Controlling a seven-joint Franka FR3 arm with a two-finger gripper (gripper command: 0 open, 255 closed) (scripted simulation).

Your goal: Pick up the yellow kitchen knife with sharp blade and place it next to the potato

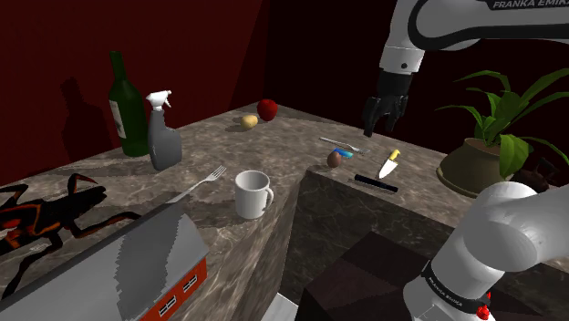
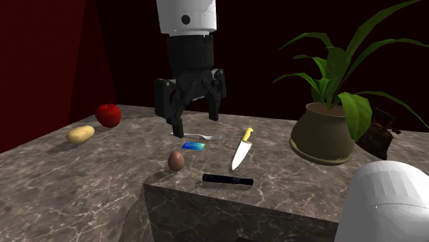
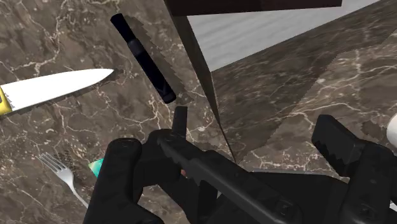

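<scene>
We find the yellow-handled knife lying flat on the marbled counter, below the gripper and just off to its plant-pot side, untouched. The gripper hangs above the counter with its fingers spread wide and nothing between them. In our judgement no part of the task is done: the descent, the grasp, the lift, the carry and the set-down all remain. Near the gripper we note a small fork and a blue-green item almost beneath it, a brown egg a little nearer the counter's edge, and a black stick at that edge beside the knife's tip. The potato lies well apart from the gripper, on the side opposite the knife, with a red apple just beside it. The carry must therefore cross the gripper's present position and go well beyond. A potted plant stands beyond the knife. The second exterior view gives the finger gap plainly. The wrist view supplies the white blade pointing toward the black stick, and the counter's drop-off close to the fingers. The shoulder view adds the far counter, with a white mug, a larger fork, a spray bottle and a green bottle.
</scene>
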